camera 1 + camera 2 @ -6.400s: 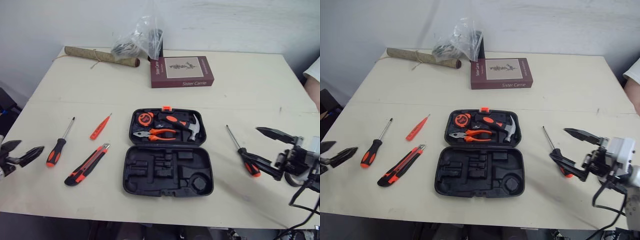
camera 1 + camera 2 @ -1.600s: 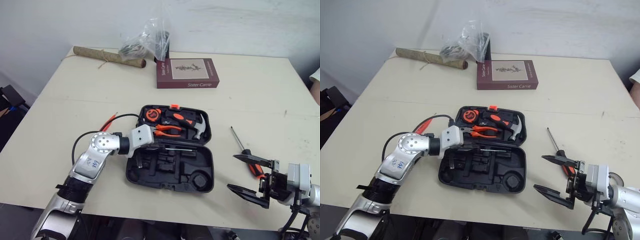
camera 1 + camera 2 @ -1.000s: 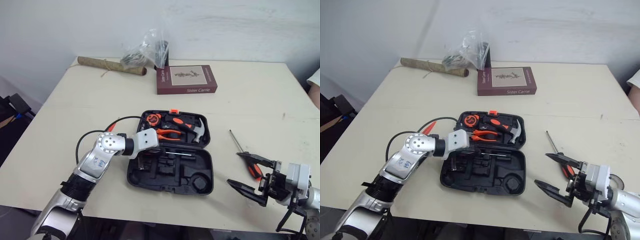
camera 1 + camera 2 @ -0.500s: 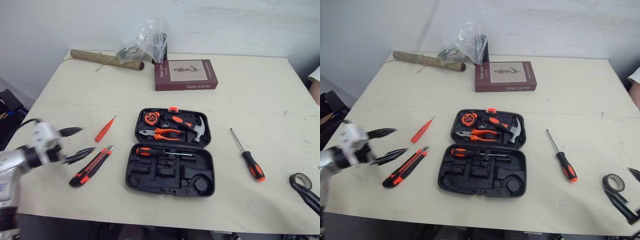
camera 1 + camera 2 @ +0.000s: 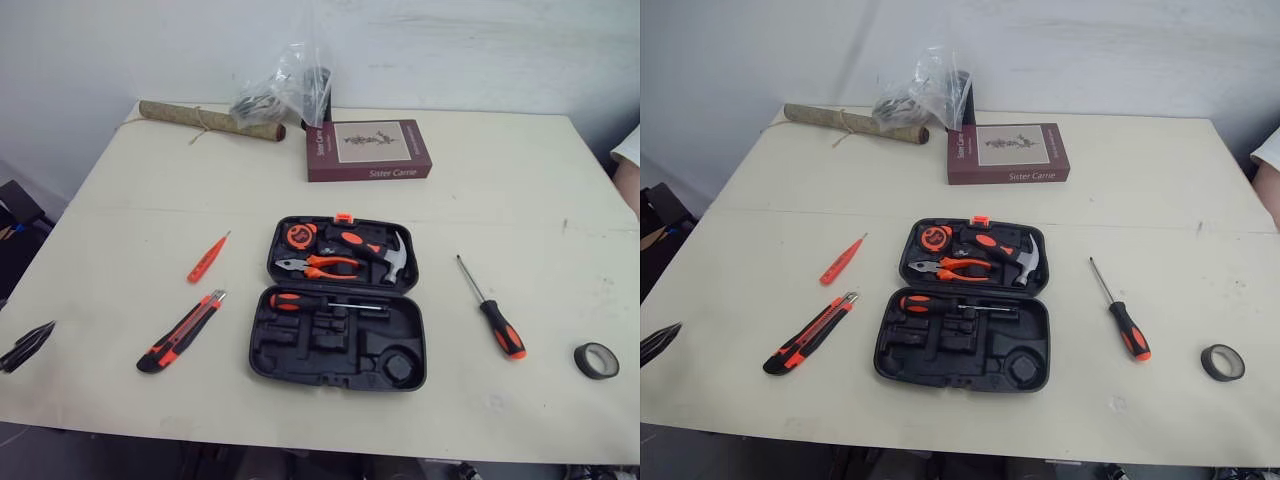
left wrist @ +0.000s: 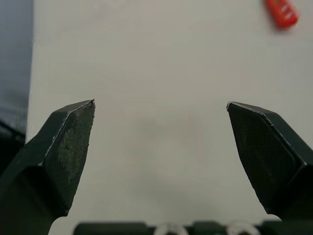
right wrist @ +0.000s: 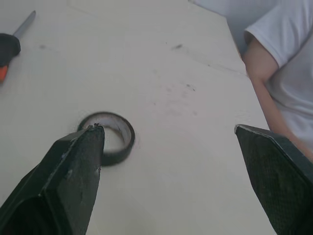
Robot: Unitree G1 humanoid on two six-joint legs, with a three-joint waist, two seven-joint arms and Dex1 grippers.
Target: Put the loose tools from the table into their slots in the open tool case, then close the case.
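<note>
Tool case lies open at the middle of the table. Its far half holds a hammer, pliers and a tape measure, and its near half holds a stowed screwdriver beside empty recesses. We judge the case itself to be the main hazard. Nothing pins it down, so pressing a tool into a tight slot could shove it across the table, and closing it over a badly seated tool would jam the halves. Left of it lie the utility knife and, farther back, the red tester screwdriver. Both are flat and thin, so our fingers may skid on the tabletop and flick them away. The loose screwdriver on the right could roll. The black tape roll sits near the right edge, where a nudge might send it off. A person's arm is just past that edge, so we should avoid wide swings there. Our left gripper is spread wide and empty over bare table near the front-left edge. Our right gripper is equally wide and empty, hovering by the tape roll. We see open room on both sides of the case, and the book lies well back.
</note>
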